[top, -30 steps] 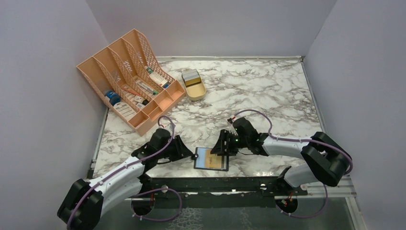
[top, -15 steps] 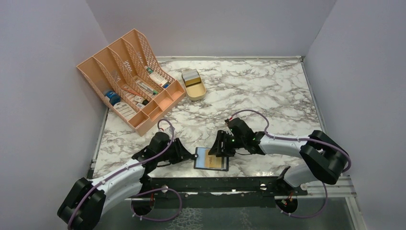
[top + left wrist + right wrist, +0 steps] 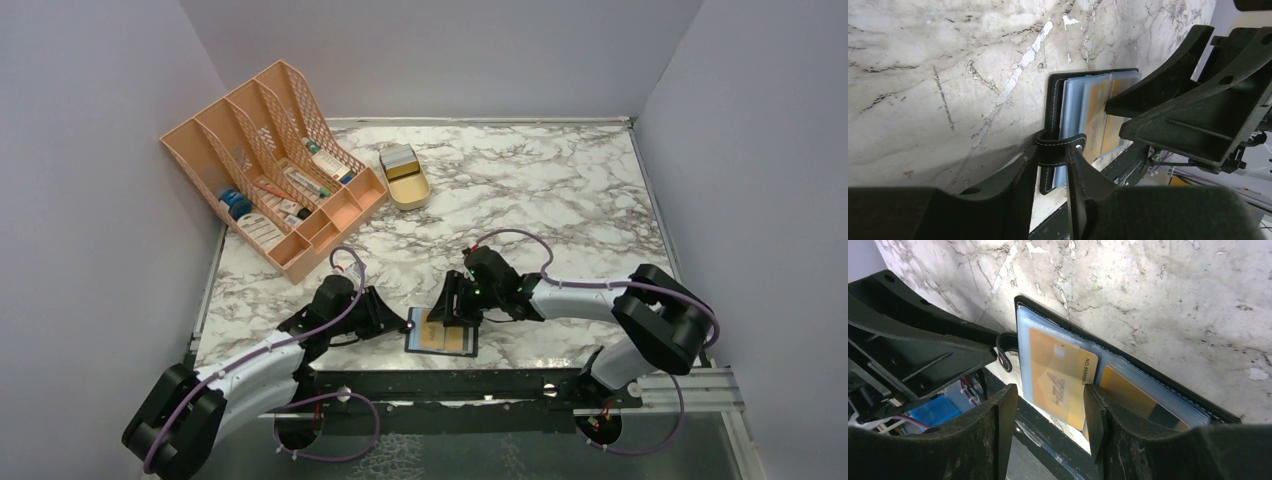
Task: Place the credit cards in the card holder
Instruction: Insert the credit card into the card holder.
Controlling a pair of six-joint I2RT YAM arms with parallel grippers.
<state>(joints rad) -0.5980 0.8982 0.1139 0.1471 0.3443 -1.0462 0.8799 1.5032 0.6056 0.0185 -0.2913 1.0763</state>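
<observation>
The black card holder point(image 3: 440, 338) lies open at the table's front edge, blue-grey lining up. A gold card point(image 3: 1058, 375) lies on its left half, and a second gold card point(image 3: 1128, 395) sits under a clear sleeve on the right half. My left gripper point(image 3: 400, 323) is shut on the holder's black strap point(image 3: 1060, 147) at its left edge. My right gripper point(image 3: 448, 312) is open and low over the holder, its jaws straddling the gold card, one fingertip point(image 3: 1093, 395) at the card's right edge. The holder also shows in the left wrist view point(image 3: 1073, 105).
A peach mesh organiser point(image 3: 270, 165) with labelled bottles and tubes stands at the back left. A tan oval tin point(image 3: 405, 178) holding a pale grey stack sits beside it. A black rail point(image 3: 450, 385) runs just in front of the holder. Grey walls close in on three sides.
My right gripper has moved left and a little lower over the holder. My left gripper has stayed at the holder's left edge.
</observation>
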